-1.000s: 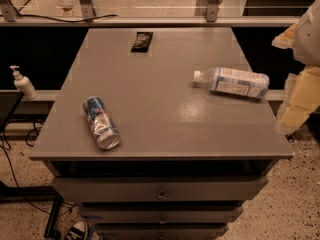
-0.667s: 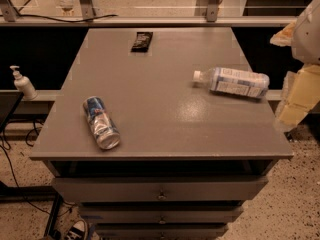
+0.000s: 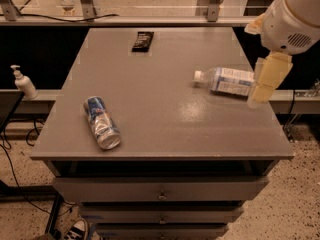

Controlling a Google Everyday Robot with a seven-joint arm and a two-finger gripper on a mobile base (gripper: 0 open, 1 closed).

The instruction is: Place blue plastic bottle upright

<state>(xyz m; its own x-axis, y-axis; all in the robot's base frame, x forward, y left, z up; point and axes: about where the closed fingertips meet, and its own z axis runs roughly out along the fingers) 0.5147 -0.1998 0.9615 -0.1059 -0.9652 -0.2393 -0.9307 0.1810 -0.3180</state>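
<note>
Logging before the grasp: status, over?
Blue plastic bottle on its side, cap pointing left. Gripper at its base end, by table right edge. Can well clear.

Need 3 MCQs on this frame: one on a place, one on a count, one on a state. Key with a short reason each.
1. Where on the table is the blue plastic bottle?
A. front left corner
B. far left corner
C. right side

2. How many drink containers lie on the tabletop?
A. one
B. two
C. three

3. What state is the bottle in?
A. lying on its side, cap pointing left
B. standing upright
C. lifted clear of the table

Key:
1 C: the bottle rests near the table's right edge, and the gripper hangs there by the bottle's base end.
2 B: only the bottle and the blue and silver can lie there.
3 A: its length runs flat along the surface, with the white cap at its left end.
</note>
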